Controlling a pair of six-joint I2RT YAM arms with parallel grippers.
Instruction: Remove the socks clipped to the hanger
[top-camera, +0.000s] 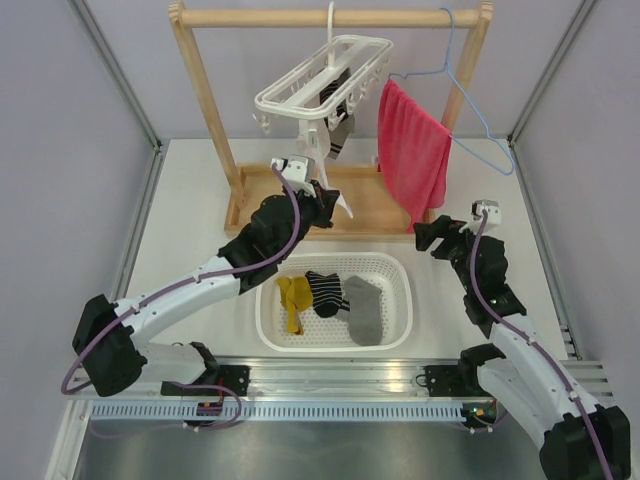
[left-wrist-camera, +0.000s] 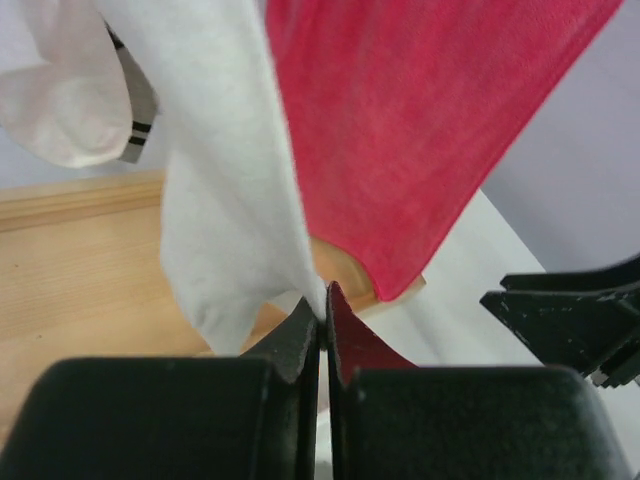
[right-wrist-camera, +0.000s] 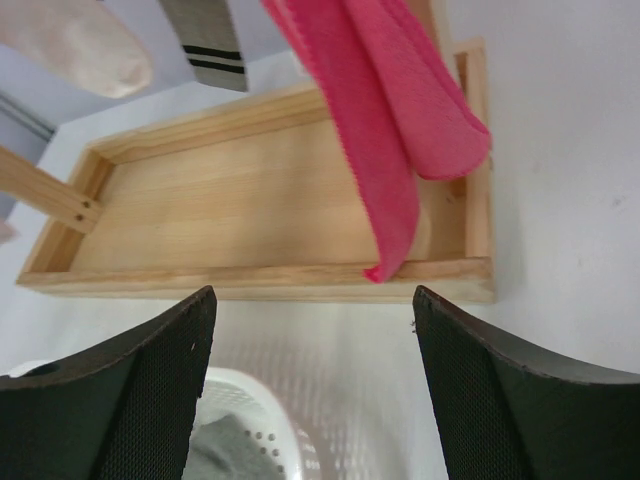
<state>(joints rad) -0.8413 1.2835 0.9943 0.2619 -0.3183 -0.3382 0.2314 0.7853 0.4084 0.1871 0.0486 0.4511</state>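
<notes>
White perforated basket (top-camera: 404, 300), lower centre of the top view, on the surface (top-camera: 190, 210). It holds three socks side by side inside the rim: yellow sock (top-camera: 292, 302) left, striped sock (top-camera: 323, 292) middle, grey sock (top-camera: 366, 310) right. The hanger (top-camera: 325, 72) hangs tilted by its hook from the rail (top-camera: 260, 17) of the rack (top-camera: 205, 110), upper centre. Under it are a cuffed sock (top-camera: 341, 128) with dark stripes, a white sock (left-wrist-camera: 225, 190) reaching lower, and a pale sock (left-wrist-camera: 50, 100) at the upper left of the left wrist view. The left fingers (left-wrist-camera: 310, 335) are clenched on the lower edge of the white sock, tips tight together with fabric pinched between them. The sock runs up from there toward the hanger; its clip cannot be made out. The right fingers (right-wrist-camera: 130, 390) are released, spread wide, with nothing between them. They sit right of centre in the top view, near the right end of the rack's tray (right-wrist-camera: 250, 200) and beyond the basket's far right corner. The red towel (top-camera: 412, 160) hangs from a blue wire hanger (top-camera: 470, 95) just right of the white sock. In the left wrist view it fills the upper right directly behind the sock, and its lower corner hangs over the tray. Bare surface lies left of the rack and right of the towel. Walls (top-camera: 60, 120) close both sides of the frame.
</notes>
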